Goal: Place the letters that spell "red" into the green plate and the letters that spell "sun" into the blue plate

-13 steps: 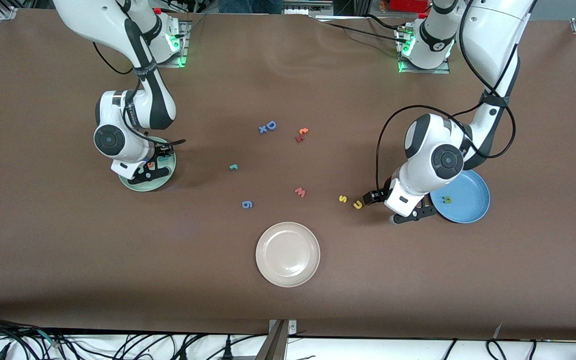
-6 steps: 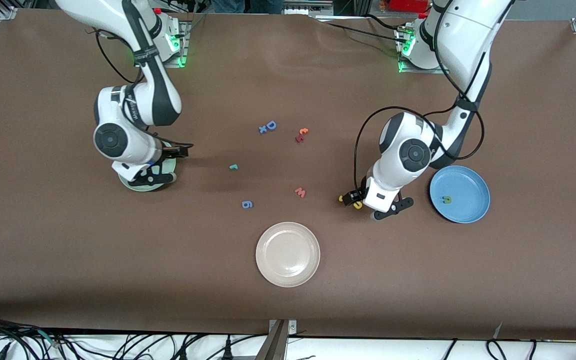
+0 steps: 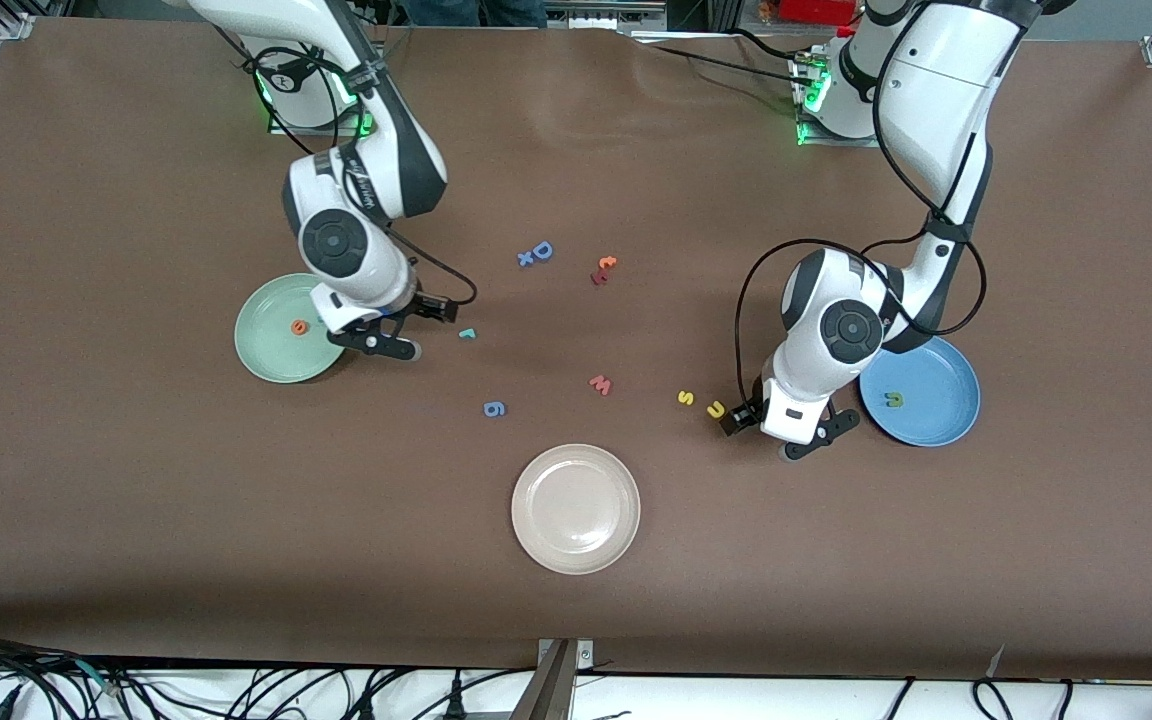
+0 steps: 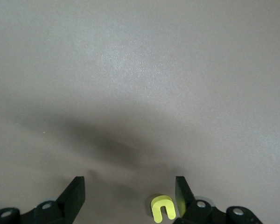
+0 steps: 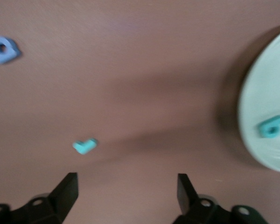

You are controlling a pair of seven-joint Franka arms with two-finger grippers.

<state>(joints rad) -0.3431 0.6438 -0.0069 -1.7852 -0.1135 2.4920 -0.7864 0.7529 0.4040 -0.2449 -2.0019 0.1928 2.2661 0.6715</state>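
The green plate [image 3: 271,355] holds the orange "e" [image 3: 300,326], and the right wrist view shows the teal "d" [image 5: 272,126] in that plate [image 5: 266,100] too. The teal "r" [image 3: 467,333] lies on the table beside my open right gripper [image 3: 439,311], just ahead of its empty fingers [image 5: 127,191]. The blue plate [image 3: 941,375] holds the dark green "n" [image 3: 894,400]. My left gripper [image 3: 732,418] stands open low over the yellow "u" [image 3: 715,409]. In the left wrist view the "u" [image 4: 162,206] lies between the fingers [image 4: 129,196], close to one pad. The yellow "s" [image 3: 685,398] lies beside it.
A beige-white plate [image 3: 576,508] sits nearer the front camera, mid-table. Loose letters lie in the middle: blue "g" [image 3: 494,408], red "w" [image 3: 601,384], blue "D" [image 3: 540,251] and an orange-red pair [image 3: 603,268].
My right gripper left the green plate and moved toward the teal "r". My left gripper came down and settled around the yellow "u".
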